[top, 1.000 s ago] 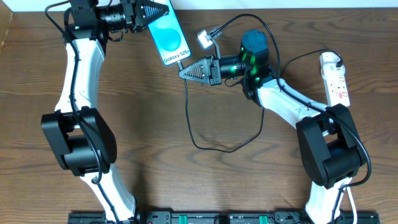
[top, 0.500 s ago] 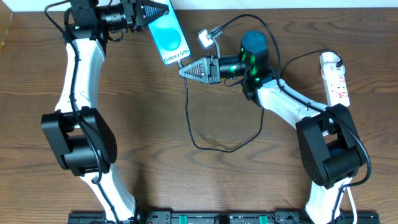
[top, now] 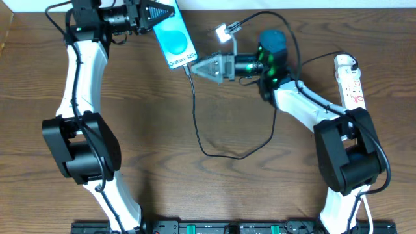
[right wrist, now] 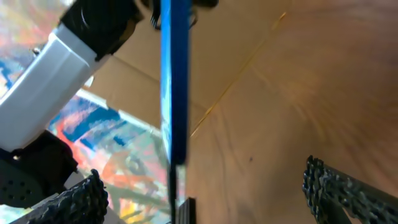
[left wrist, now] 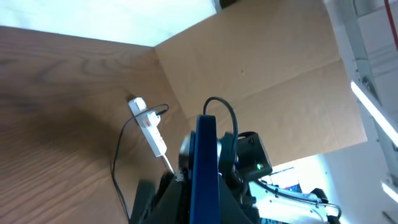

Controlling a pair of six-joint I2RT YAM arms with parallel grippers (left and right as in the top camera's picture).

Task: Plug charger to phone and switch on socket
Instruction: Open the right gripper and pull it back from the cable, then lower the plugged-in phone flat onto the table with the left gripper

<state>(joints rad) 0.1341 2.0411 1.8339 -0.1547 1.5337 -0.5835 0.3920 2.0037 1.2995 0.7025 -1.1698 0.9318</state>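
Note:
My left gripper [top: 168,11] at the table's far edge is shut on the top end of the phone [top: 175,40], whose blue screen faces up. In the left wrist view the phone [left wrist: 205,168] shows edge-on between the jaws. The charger's black cable [top: 197,123] runs from the phone's lower end, where its plug tip [top: 188,67] sits, loops over the table and rises to the white adapter [top: 223,32]. My right gripper [top: 195,67] is open just right of the plug, fingers wide apart around plug [right wrist: 185,210] and phone edge [right wrist: 174,81]. The socket [top: 350,81] lies at the far right.
The socket's white cord [top: 368,208] runs down along the right arm's base. In the left wrist view the socket [left wrist: 149,127] lies beyond the phone. Cardboard walls stand at the table's left and right ends. Bare wood [top: 214,188] lies in front of the cable loop.
My right gripper has opened, let go of the plug and drawn slightly right. The plug stays at the phone's lower end. The left gripper and phone have not moved.

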